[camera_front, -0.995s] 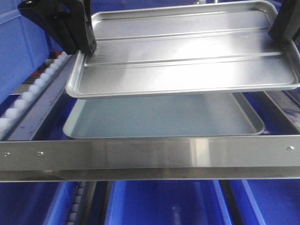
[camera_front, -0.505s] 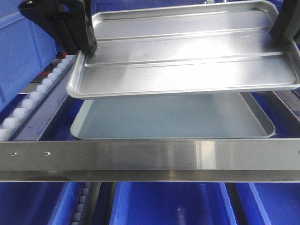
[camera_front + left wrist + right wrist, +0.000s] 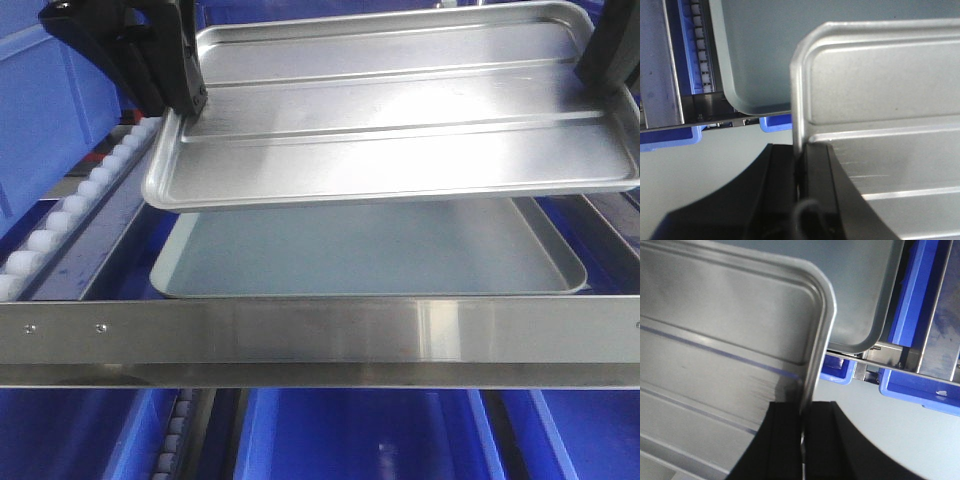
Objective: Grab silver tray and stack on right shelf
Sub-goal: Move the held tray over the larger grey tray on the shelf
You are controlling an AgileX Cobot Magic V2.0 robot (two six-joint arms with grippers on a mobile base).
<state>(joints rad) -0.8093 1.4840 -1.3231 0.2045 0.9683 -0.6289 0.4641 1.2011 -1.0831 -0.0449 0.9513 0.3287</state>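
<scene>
**Tray held by its thin rims above the shelf: slipping and a crooked landing are the risks**

The left claw [image 3: 800, 162] is closed on the silver tray [image 3: 400, 110], with its black jaws pinching only the thin raised rim at one short end. The right claw [image 3: 804, 420] is clamped the same way on the opposite rim. Neither jaw reaches under the tray's floor, so the hold seems to depend on friction against slick metal. If one arm drops or turns faster than the other, the rim may twist out of a pinch and that end would fall.

In the front view the ribbed tray fills the upper half of the frame. It hangs clear of a smooth grey tray [image 3: 370, 250] that lies flat in the right shelf [image 3: 320, 330], behind its front bar. The two trays are not squared up: the carried one sits further toward the right of the frame, with its right end out over the grey tray's right rim. Lowered as it is, that end could land on the rim and leave the tray canted. A release from this height would likely bounce it or send it skidding.
</scene>
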